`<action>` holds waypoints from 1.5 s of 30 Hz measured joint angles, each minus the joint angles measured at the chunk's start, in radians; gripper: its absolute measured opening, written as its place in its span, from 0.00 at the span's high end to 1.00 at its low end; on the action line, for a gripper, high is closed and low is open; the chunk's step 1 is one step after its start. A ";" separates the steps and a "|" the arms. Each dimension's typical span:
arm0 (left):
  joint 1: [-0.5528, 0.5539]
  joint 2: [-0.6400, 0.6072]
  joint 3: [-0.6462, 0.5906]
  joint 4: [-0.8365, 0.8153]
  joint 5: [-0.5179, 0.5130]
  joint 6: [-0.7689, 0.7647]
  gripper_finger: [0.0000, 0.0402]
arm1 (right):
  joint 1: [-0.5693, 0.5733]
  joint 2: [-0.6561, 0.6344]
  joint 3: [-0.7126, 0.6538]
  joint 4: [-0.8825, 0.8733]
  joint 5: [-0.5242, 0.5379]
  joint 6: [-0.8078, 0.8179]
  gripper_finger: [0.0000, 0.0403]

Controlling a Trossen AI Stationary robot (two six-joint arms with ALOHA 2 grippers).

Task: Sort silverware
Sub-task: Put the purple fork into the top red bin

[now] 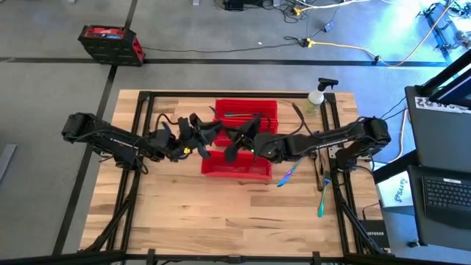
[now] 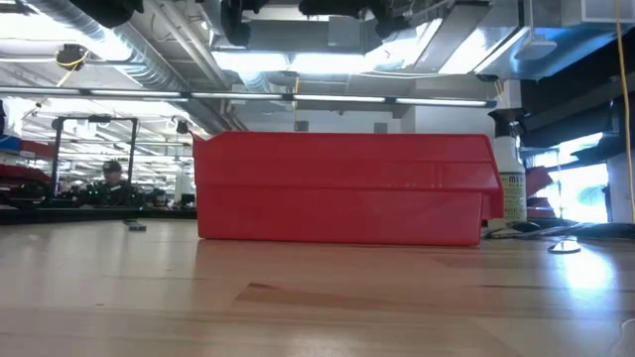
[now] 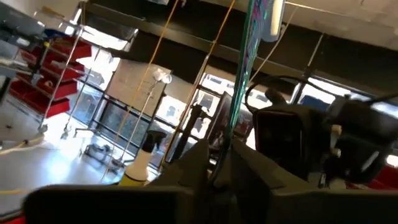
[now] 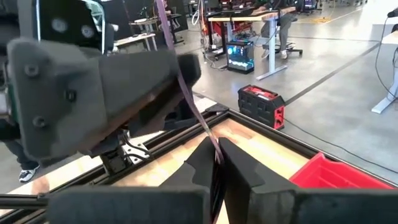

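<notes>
A light wooden table (image 1: 221,213) seen from above holds a cluster of long red plastic bins (image 1: 246,118) at its centre, set side by side. The bin farthest from the front edge has a dark slim utensil (image 1: 237,114) lying lengthwise in it. The middle bin is mostly covered by the arms, so its contents cannot be told; the front bin looks empty. From table height, the near red bin (image 2: 342,188) shows only its long outer wall; nothing inside it can be seen.

Both dark arms reach in over the bins from opposite sides. The left gripper (image 1: 197,135) hangs above the left end of the bins. In its wrist view its 2 fingers (image 3: 249,165) are pinched on a slim iridescent teal utensil (image 3: 245,68) that stands upright between them. The right gripper (image 1: 239,140) hangs over the middle of the bins. Its wrist view shows its fingers (image 4: 239,168) clenched together on a thin purple utensil handle (image 4: 186,93) that slants upward from the tips.

At least 3 more pieces of silverware lie on the bare wood to the right of the bins: an iridescent blue-purple piece (image 1: 285,174) just beside the front bin's corner, a teal piece (image 1: 322,199) nearer the table's right edge, and a dark one between them. A clear spray bottle (image 1: 317,96) stands near the far right corner of the table.
</notes>
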 joint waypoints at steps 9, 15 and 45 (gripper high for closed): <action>0.025 -0.011 0.000 0.007 0.075 0.057 0.56 | -0.021 -0.043 0.000 -0.065 0.006 -0.007 1.00; 0.029 -0.043 0.000 -0.066 0.112 0.060 0.43 | -0.064 -0.101 0.000 -0.137 -0.036 0.010 1.00; 0.043 -0.146 0.000 -0.592 0.753 0.067 0.40 | -0.790 0.139 0.198 -0.910 -1.129 -0.270 1.00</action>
